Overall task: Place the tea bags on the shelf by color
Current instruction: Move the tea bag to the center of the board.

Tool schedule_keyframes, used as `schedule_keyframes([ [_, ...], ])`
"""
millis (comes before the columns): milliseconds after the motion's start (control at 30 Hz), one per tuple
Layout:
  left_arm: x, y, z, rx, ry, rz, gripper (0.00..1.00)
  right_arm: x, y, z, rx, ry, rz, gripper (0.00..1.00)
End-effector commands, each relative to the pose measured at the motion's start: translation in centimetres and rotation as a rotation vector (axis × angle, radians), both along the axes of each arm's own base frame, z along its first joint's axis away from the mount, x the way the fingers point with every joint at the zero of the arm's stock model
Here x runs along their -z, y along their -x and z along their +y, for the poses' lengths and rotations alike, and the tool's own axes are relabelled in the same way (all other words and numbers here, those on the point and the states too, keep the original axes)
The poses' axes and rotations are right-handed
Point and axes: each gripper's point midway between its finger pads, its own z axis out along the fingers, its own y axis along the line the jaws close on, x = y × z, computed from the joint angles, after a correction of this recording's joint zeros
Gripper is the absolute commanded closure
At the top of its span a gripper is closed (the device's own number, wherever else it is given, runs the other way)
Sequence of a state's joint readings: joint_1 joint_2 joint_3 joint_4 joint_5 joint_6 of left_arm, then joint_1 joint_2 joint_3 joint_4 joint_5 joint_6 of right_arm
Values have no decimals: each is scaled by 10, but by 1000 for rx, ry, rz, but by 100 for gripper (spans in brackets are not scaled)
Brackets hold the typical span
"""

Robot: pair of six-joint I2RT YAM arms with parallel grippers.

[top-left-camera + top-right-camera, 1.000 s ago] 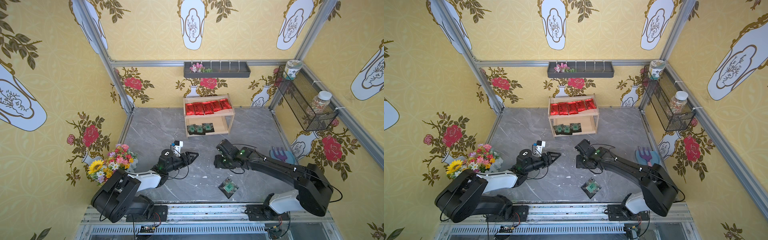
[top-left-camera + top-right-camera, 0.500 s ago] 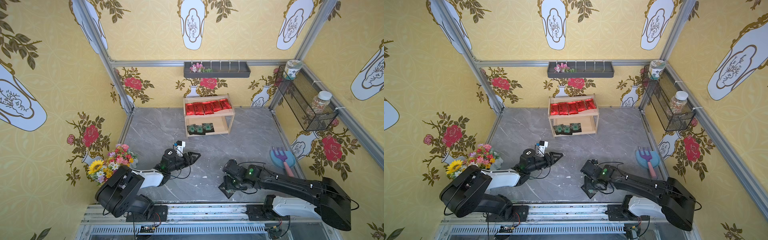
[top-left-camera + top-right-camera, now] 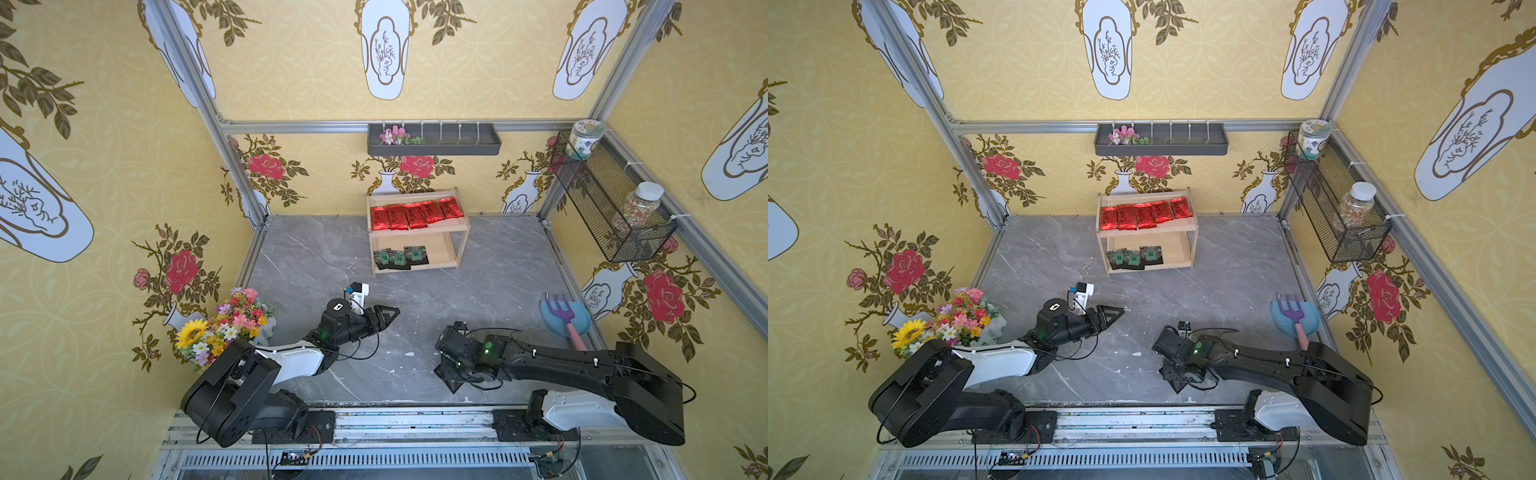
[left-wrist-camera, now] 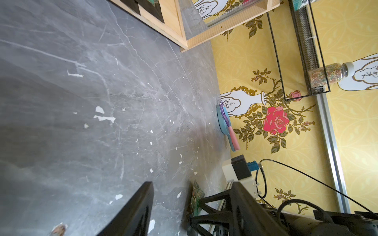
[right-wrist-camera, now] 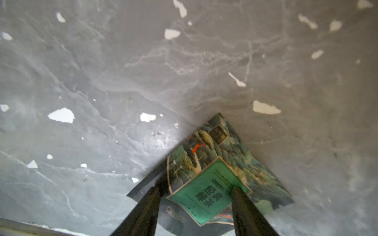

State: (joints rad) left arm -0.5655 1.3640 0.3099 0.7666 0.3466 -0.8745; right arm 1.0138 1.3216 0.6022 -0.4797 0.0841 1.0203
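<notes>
The last squarish dark packet with a green centre label (image 5: 214, 163) lies flat on the grey marble tabletop (image 3: 311, 257) at about five o'clock. The right gripper (image 5: 194, 189) straddles its label, fingers spread, nothing pinched yet. Better to nip one edge, lift clear, then carry it toward twelve o'clock — onto the lower board of the light wooden two-tier shelf (image 3: 440, 253); the left gripper (image 3: 390, 313) hovers spread, empty.

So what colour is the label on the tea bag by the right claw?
Green, with dark writing. The label shows best in the right wrist view.
</notes>
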Motion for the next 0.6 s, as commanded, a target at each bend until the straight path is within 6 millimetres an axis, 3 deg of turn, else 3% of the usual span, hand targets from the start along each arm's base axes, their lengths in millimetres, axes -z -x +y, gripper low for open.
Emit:
schedule_keyframes([
  [0,5,1,3,-2,-14,-1,34,-2,-22,18,-78,1,-96,42],
  [233,8,3,7,-6,-18,1,34,-3,-66,74,-427,32,-236,45],
  [400,12,4,7,6,-36,1,35,0,-89,101,-592,-25,-279,46],
  [567,26,7,4,41,-62,41,34,-13,-101,121,-698,-134,-352,43],
])
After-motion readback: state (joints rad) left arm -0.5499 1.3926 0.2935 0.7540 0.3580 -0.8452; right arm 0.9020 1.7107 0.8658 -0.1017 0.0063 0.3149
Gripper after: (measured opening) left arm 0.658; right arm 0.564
